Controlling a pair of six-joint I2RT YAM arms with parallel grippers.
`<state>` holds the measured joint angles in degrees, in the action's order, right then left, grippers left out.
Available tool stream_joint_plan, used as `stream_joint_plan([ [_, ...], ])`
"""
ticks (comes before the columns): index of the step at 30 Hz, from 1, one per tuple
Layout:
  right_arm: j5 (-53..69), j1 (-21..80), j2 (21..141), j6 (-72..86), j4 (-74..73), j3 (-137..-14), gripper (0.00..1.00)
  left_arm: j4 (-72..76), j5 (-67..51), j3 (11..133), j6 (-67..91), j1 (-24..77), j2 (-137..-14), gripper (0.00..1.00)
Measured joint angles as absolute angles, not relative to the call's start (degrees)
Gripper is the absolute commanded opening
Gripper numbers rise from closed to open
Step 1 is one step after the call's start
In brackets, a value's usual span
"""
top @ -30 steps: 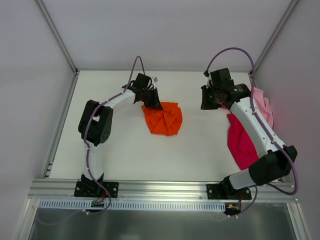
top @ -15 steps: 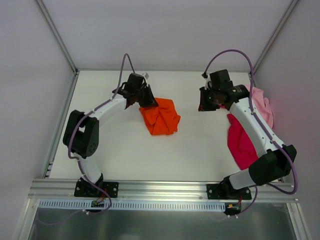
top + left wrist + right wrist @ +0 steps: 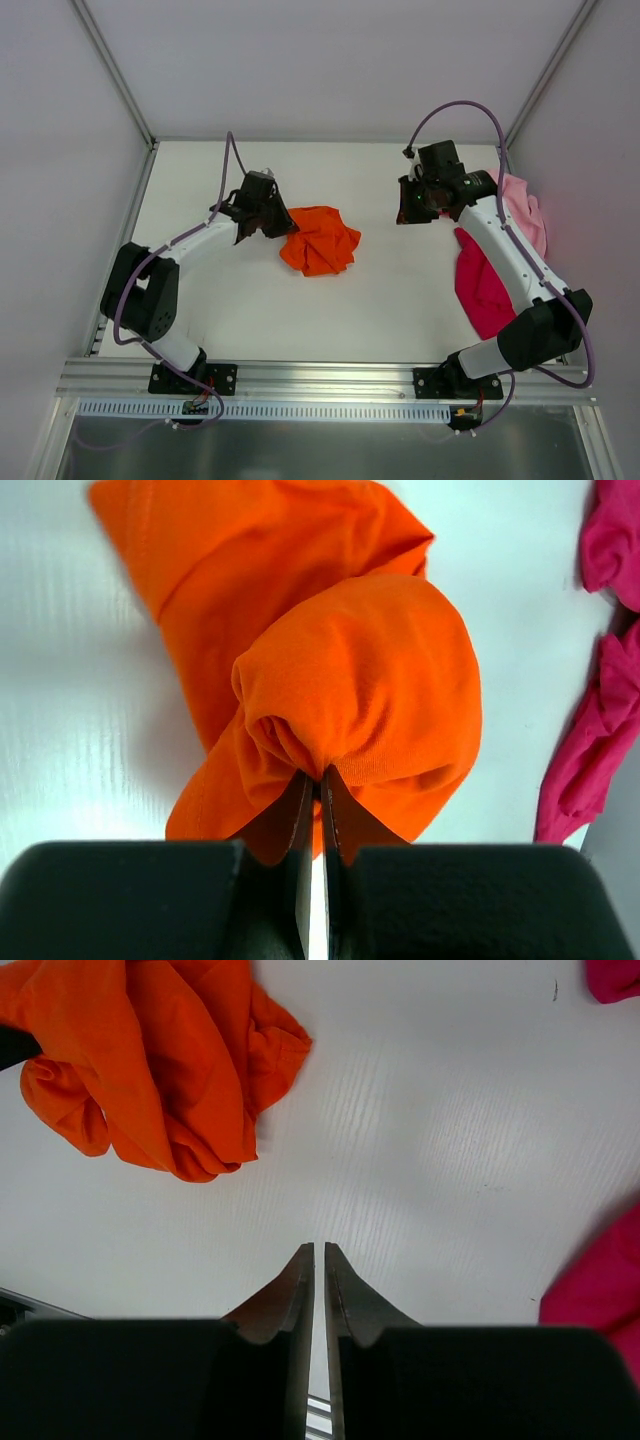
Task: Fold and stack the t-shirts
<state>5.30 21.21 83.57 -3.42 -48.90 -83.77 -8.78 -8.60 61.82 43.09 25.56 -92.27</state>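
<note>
- T-shirts: three on the white tabletop (image 3: 250, 300), none folded and none stacked.
- Orange t-shirt (image 3: 320, 240): a crumpled bundle near the middle of the tabletop, well apart from the other two. In the left wrist view (image 3: 350, 680) one bunched fold rises into a rounded bulge.
- Magenta t-shirt (image 3: 480, 285): a rumpled strip along the right side, partly under the right arm (image 3: 510, 255).
- Pink t-shirt (image 3: 530, 210): a heap at the far right corner, touching the magenta one's far end.
- Left arm (image 3: 190, 245): elbow swung out to the left, forearm running toward the middle, wrist at the orange bundle's left edge.
- Left fingers (image 3: 278, 222): pinched tight on a fold of the orange t-shirt; the cloth gathers at their tips (image 3: 290, 820).
- Right arm: rises from its base along the right side over the magenta t-shirt, wrist turned left.
- Right fingers (image 3: 407, 210): closed to a thin slit, holding nothing, above bare tabletop between the orange bundle and the magenta cloth (image 3: 285, 1295).
</note>
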Motion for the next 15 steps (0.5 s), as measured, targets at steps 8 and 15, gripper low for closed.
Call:
stream_joint_plan([
  [8, 5.23, 21.32, 83.53, -3.44, -49.17, -83.74, 0.12, -9.89, -4.93, 61.67, 46.63, 25.56, -94.30, 0.07],
  [15, 4.08, 21.52, 81.67, -3.42, -49.43, -81.62, 0.15, -10.26, -5.19, 66.54, 46.48, 25.52, -99.68, 0.99],
])
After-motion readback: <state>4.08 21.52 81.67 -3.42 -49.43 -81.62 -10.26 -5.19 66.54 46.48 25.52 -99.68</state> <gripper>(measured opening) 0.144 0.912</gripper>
